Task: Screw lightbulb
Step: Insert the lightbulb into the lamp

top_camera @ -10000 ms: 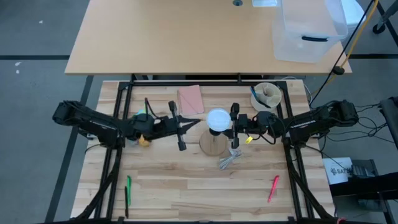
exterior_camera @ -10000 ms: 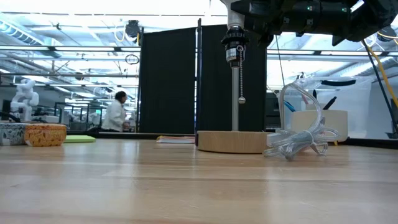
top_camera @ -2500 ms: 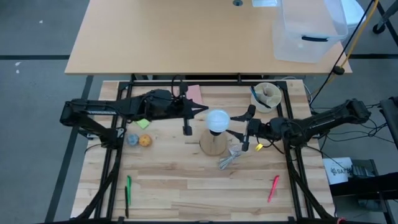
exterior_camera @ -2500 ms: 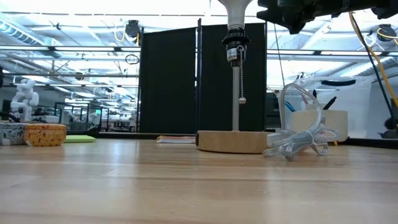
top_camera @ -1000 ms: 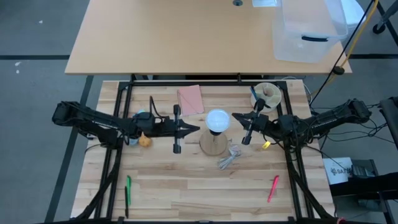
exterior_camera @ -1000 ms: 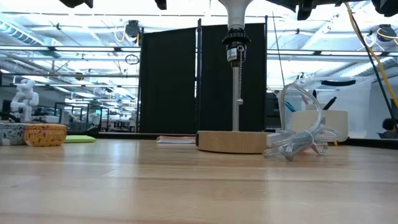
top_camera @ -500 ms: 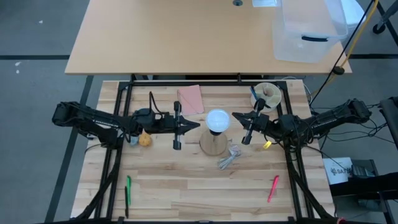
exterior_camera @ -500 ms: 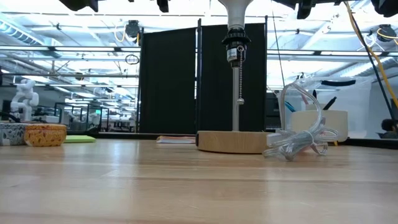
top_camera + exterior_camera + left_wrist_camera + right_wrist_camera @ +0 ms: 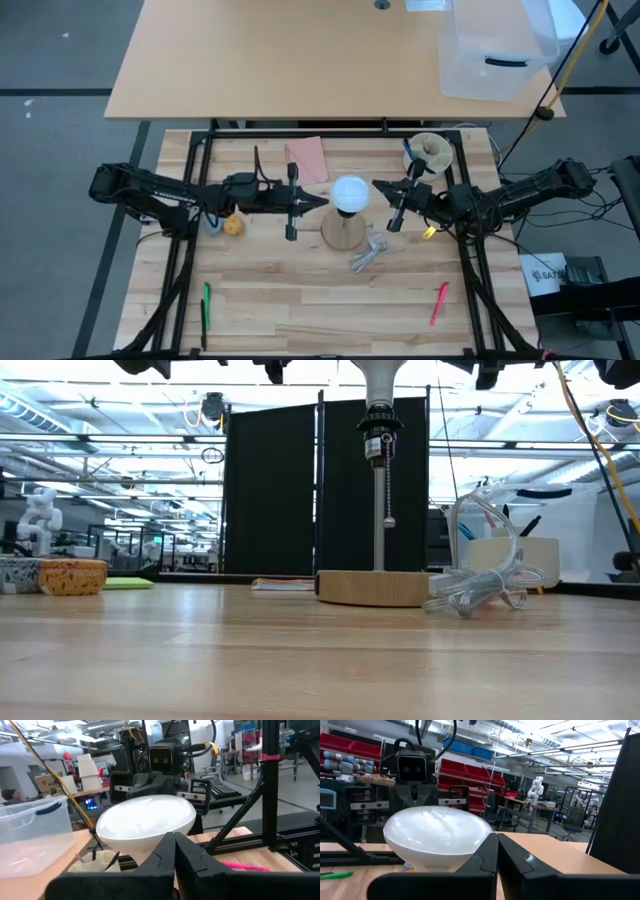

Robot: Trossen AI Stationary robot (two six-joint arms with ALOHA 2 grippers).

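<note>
Since a moment ago the left pincer (image 9: 322, 201) has barely moved sideways, its fingers pressed together on nothing, just left of the lightbulb (image 9: 350, 192), which sits atop the lamp (image 9: 378, 490) at the counter's (image 9: 300, 290) middle. The right pincer (image 9: 377, 186), likewise closed and empty, hangs just right of it. No writing is legible; the low view crops the bulb's dome and both arms at its top edge.

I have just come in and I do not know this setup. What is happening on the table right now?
A lightbulb sits on top of a small lamp with a round wooden base. Neither arm is holding it. The left gripper and the right gripper are on either side of the bulb, both pointing at it with fingers shut, close but not touching. A bundled clear cord lies beside the base.
</note>
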